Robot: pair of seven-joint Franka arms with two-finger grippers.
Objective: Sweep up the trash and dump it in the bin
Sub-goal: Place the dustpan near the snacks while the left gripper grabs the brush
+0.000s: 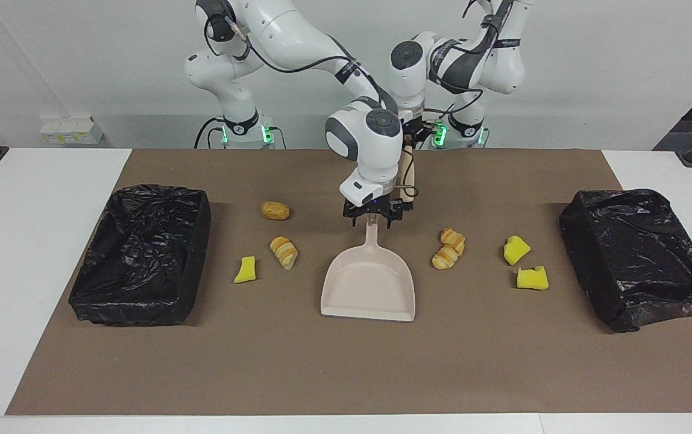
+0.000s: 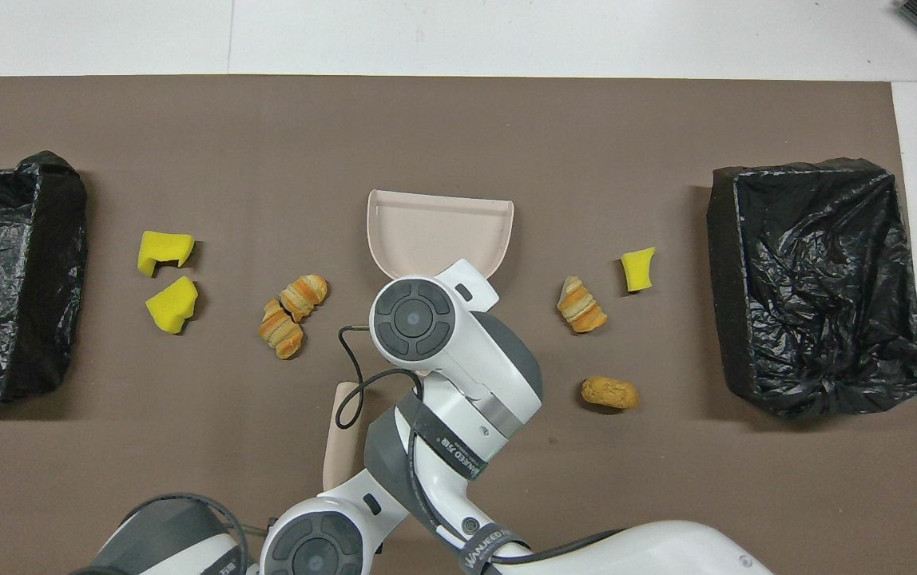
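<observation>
right gripper (image 1: 372,219): low over the mat, jaws spread to either side of the top of the dustpan (image 1: 368,283) handle, not yet clamped.
left gripper (image 1: 411,137): raised near the robots, clenched on a tan stick (image 1: 407,172) held about level, pointing out over the mat; its other end is hidden, so I cannot tell whether it is a brush.
step: taking hold of the dustpan.
doing it well: close squarely on the handle near its end and keep the pan's front lip flat on the mat, so that pieces slide in rather than under; keep the stick clear of the right wrist.
trash, right arm's end: nugget (image 1: 275,210), bread (image 1: 284,252) and sponge (image 1: 245,270), all on the mat.
trash, left arm's end: bread pair (image 1: 448,248) and two sponges (image 1: 524,264), on the mat beside the pan.
dustpan: mid-mat, mouth away from the robots, nothing in it.
bins: one (image 1: 159,191) at the right arm's end, one (image 1: 617,196) at the left arm's end; only black liner shows in each.
</observation>
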